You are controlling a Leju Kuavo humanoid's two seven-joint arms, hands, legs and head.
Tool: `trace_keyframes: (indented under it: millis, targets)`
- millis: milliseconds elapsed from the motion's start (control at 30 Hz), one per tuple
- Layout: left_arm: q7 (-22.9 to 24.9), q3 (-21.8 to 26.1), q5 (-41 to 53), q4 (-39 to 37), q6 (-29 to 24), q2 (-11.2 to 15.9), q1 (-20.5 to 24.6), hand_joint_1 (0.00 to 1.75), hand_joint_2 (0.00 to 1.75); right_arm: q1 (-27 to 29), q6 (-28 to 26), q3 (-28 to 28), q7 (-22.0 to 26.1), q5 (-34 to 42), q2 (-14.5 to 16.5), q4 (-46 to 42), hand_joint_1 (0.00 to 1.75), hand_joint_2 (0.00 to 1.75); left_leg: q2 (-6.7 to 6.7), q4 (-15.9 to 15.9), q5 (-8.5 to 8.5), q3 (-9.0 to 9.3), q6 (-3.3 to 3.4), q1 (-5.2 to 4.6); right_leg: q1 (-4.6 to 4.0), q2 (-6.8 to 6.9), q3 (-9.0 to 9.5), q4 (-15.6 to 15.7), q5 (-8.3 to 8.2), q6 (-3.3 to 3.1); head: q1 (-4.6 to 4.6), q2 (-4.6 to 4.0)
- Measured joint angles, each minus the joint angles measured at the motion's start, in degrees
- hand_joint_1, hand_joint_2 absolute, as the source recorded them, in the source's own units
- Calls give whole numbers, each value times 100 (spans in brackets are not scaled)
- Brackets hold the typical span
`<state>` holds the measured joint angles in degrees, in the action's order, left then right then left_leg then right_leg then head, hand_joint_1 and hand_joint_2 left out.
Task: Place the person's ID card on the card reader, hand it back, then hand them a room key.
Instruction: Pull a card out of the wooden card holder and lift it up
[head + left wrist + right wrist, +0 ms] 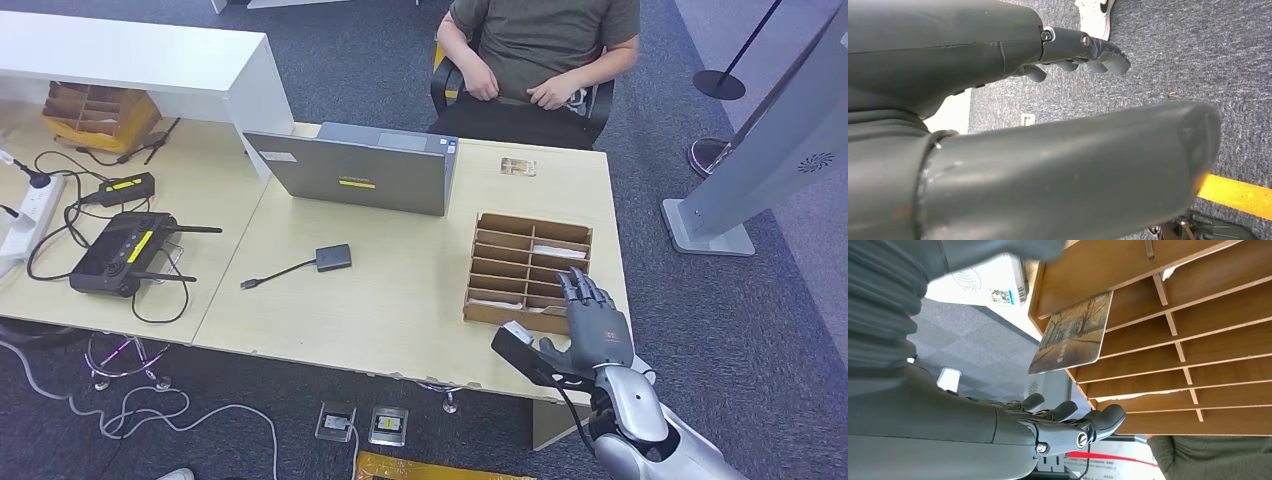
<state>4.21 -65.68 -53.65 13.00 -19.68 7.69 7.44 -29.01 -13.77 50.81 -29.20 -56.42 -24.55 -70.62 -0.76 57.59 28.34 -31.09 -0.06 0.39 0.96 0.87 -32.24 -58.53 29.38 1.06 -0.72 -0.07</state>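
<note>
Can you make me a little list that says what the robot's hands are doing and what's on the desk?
Right hand: raised open over the near edge of the brown wooden slotted card rack, holding nothing.
Left hand: hanging over the grey carpet, holding nothing.
Picture-printed card: sticking out of a rack slot.
Small patterned card: flat on the desk's far edge, in front of the seated person.
Small black card reader: mid-desk, cable attached.
Grey laptop: open, behind the reader.

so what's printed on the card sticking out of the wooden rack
A brownish autumn scene with trees along a path, on the card in the rack; the right wrist view shows it best.
</note>
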Motion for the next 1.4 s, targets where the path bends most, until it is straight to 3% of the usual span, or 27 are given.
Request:
trace_keyframes:
  millis: [167, 1400]
  targets:
    - [0, 0, -3, 0, 1, 0, 0, 0, 0, 0, 50, 5, 0, 42, 27, 38, 174, 175, 0, 0, 0, 0, 0, 0, 0, 0, 0, 0, 0, 0, 0, 0]
    - [45, 0, 4, 0, -3, 0, -1, 0, 0, -14, -159, 3, -95, -431, 51, 96, 175, 175, 0, 0, 0, 0, 0, 0, 0, 0, 1, 0, 0, -1, 0, -1]
